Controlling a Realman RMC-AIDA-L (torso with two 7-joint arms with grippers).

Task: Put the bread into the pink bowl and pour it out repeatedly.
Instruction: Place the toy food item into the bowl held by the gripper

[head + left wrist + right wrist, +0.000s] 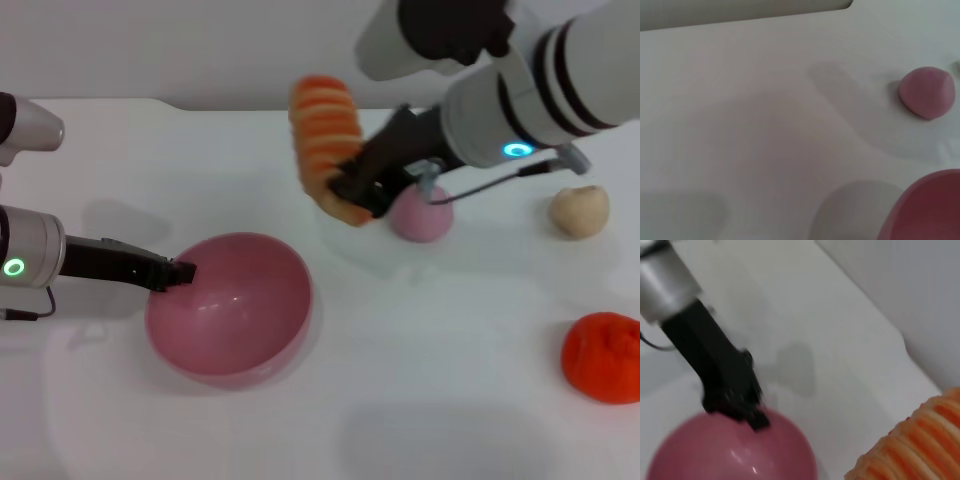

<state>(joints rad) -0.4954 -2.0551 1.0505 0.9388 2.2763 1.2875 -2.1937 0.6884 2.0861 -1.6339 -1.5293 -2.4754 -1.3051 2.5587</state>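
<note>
My right gripper (pixel 352 192) has its jaws clamped on the lower end of the bread (pixel 325 140), which stands nearly upright in the air above the middle of the worktop (pixel 450 380), orange-and-cream ridges showing. My left gripper (pixel 180 271) has its jaws pinched on the rim of the pink bowl (pixel 232 306), on the side toward the worktop's left edge; the bowl rests on the worktop nearer the front edge, its glossy inside bare. The bread hangs clear of the bowl, toward the far edge from it. Just beside my right gripper a small pink ball (pixel 421 215) sits on the worktop. A tan lump (pixel 580 210) and a red-orange lump (pixel 602 357) lie near the right edge.
</note>
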